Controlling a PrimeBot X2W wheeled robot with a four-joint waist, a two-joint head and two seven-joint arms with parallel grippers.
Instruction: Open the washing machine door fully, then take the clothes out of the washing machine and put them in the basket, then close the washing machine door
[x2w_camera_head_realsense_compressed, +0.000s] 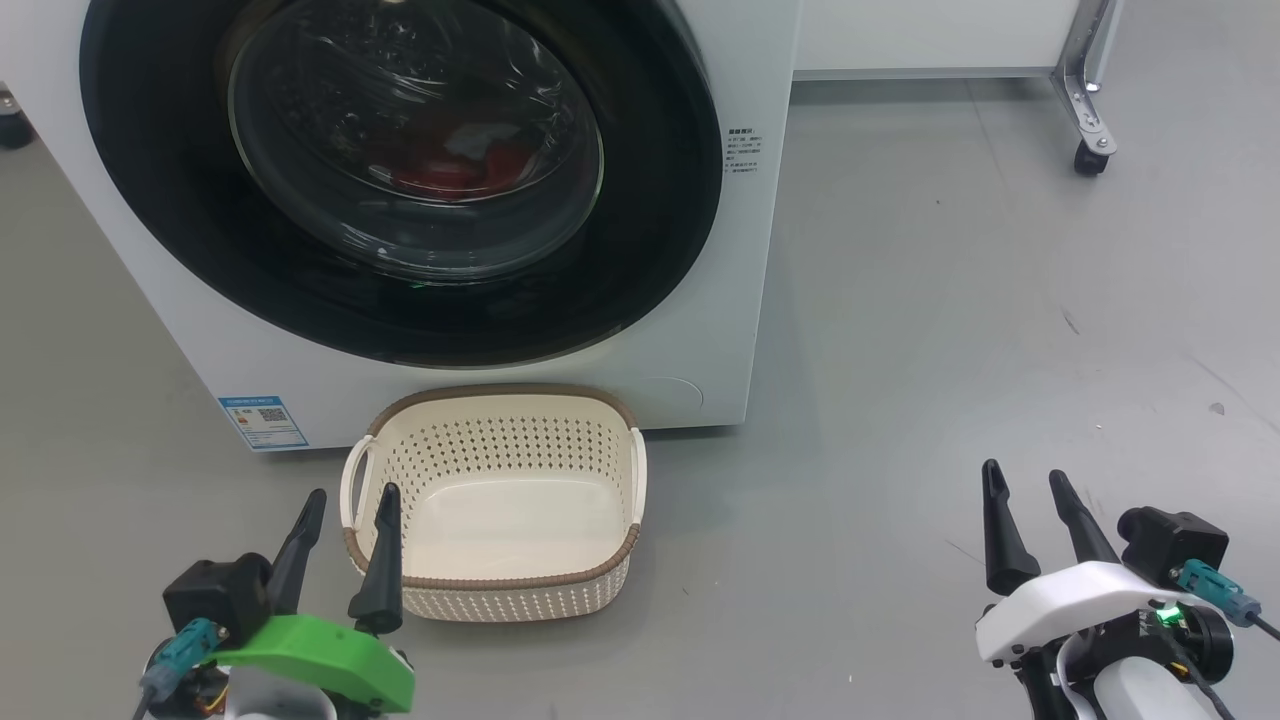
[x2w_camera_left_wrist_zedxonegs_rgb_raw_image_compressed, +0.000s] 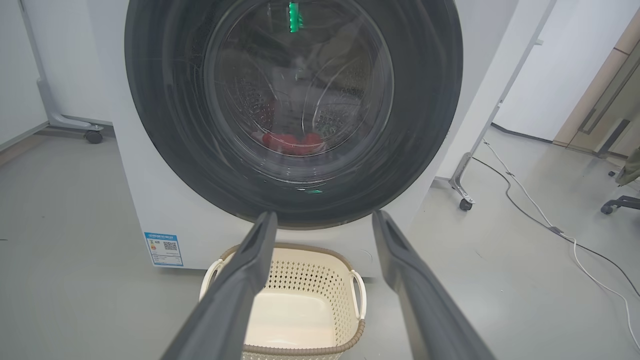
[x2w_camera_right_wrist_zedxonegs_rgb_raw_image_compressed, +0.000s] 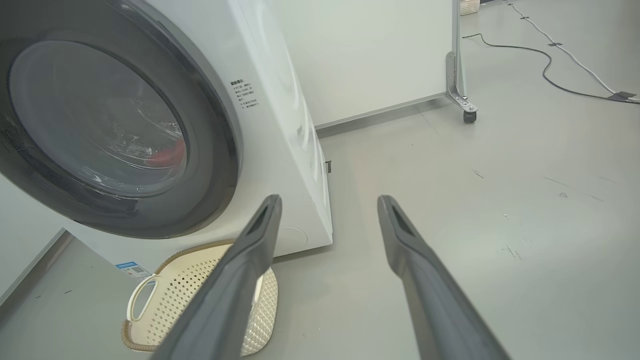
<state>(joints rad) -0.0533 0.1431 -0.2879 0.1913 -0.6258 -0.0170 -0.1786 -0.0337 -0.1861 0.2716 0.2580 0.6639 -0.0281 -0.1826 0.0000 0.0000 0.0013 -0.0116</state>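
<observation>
Likely stiff and slick, the door (x2w_camera_head_realsense_compressed: 400, 300) upper left wants hooking at its rim edge; left gripper (x2w_camera_head_realsense_compressed: 354, 493) and right gripper (x2w_camera_head_realsense_compressed: 1024, 470) gape empty

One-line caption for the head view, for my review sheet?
Washing machine door shut, red clothes behind its glass, empty basket in front; left gripper and right gripper open, holding nothing.
</observation>
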